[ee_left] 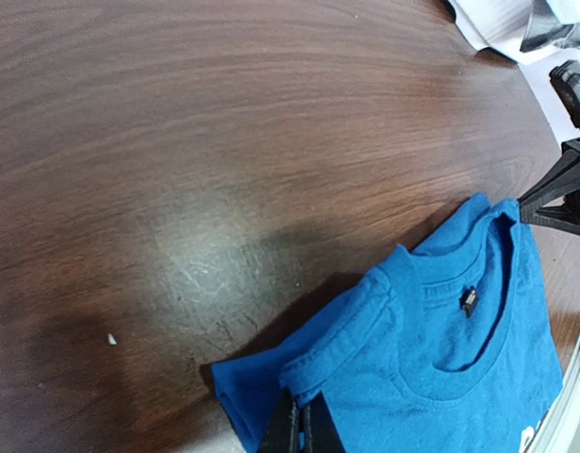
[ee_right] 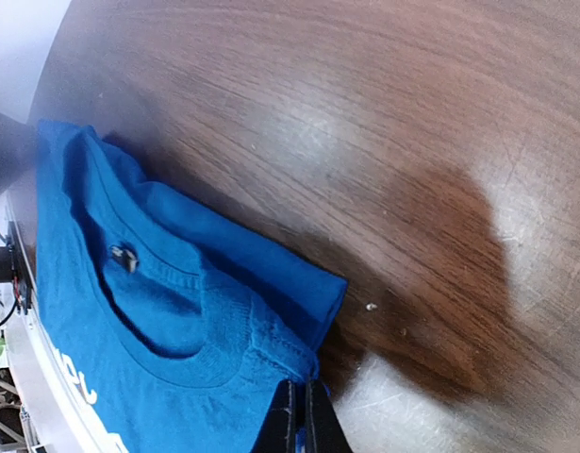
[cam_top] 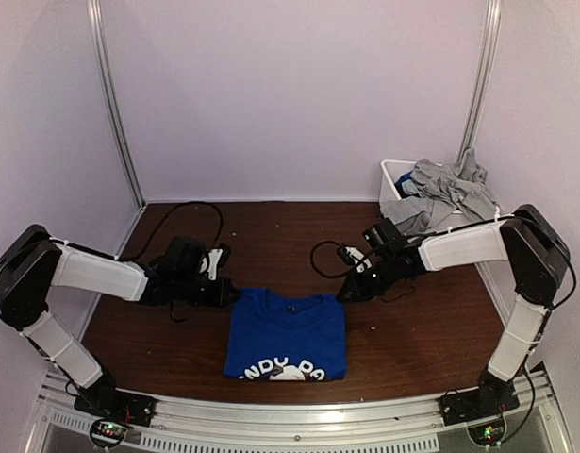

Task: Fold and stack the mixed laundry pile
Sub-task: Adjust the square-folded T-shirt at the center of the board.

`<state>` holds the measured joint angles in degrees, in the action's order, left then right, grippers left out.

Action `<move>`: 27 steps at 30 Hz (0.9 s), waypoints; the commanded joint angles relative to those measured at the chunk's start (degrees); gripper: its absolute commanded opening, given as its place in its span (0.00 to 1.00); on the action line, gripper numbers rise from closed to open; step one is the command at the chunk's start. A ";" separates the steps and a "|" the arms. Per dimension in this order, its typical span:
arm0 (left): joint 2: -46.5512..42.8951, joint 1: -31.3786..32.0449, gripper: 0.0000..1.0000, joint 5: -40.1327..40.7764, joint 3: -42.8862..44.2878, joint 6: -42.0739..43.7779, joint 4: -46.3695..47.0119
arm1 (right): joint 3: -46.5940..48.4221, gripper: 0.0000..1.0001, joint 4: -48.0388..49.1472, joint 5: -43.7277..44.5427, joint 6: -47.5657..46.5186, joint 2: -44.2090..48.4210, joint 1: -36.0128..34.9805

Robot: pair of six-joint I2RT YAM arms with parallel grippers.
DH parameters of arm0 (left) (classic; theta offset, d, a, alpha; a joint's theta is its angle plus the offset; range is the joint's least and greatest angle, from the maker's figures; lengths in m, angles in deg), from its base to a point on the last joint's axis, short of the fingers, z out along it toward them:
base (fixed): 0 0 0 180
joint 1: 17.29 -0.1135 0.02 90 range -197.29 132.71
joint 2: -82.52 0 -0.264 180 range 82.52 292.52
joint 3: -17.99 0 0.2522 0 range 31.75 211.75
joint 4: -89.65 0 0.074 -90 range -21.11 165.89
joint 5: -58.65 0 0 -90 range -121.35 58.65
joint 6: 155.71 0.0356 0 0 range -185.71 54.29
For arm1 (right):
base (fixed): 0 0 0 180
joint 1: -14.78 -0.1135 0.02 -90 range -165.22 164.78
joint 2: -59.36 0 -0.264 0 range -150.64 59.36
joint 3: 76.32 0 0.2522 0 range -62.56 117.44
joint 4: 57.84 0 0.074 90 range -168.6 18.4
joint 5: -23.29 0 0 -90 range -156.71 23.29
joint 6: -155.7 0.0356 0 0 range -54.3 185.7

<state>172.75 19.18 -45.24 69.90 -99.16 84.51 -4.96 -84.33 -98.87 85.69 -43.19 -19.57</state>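
While the blue shirt [cam_top: 286, 335] lies folded on the counter [cam_top: 412, 330], near its front edge, the left fingers [ee_left: 282, 429] pinch its left collar-end corner and the right fingers [ee_right: 288, 420] pinch the right corner. Grey garments [cam_top: 445, 193] are heaped in the bin [cam_top: 391, 175] at the far right.

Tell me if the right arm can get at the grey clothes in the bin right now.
Probably not yet: the right gripper is shut on the blue shirt; nothing blocks the grey clothes.
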 commanded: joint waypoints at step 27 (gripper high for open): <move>11.13 -4.19 0.12 10.67 11.76 6.31 -4.84 | 15.71 0.26 -0.17 7.98 -2.21 -9.36 3.89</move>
<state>184.91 16.99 -36.04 78.58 -95.68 83.74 6.30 -82.89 -92.73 83.64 -53.61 -17.43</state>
